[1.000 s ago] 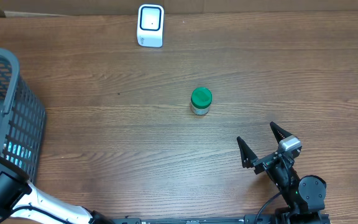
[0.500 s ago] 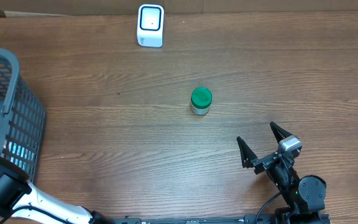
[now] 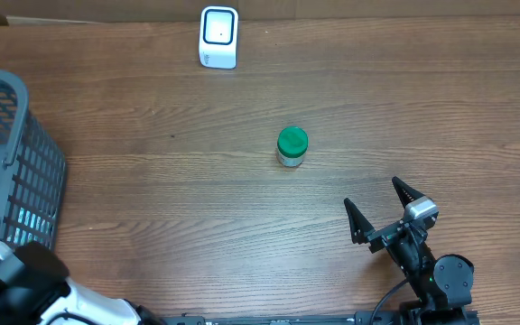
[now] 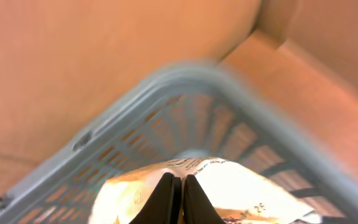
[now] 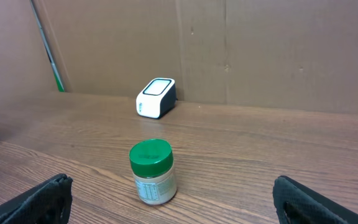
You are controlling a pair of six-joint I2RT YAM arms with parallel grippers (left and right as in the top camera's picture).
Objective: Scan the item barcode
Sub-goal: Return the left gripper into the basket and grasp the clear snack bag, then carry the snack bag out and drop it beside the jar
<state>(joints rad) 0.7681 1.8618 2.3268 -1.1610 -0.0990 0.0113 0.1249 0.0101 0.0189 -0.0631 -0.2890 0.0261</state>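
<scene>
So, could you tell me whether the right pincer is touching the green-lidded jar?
Apart. The overhead view shows bare table between the open right pincer and the green-lidded jar.

A grey mesh basket (image 3: 39,181) sits at the left edge of the wooden table (image 3: 152,208).

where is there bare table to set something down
Widest bare patch: between the basket and the jar, in front of the scanner. The whole right side beyond the jar, past the open right end effector, is bare too. Crowded: the left edge, where the left end effector is shut on a packet at the basket.
</scene>
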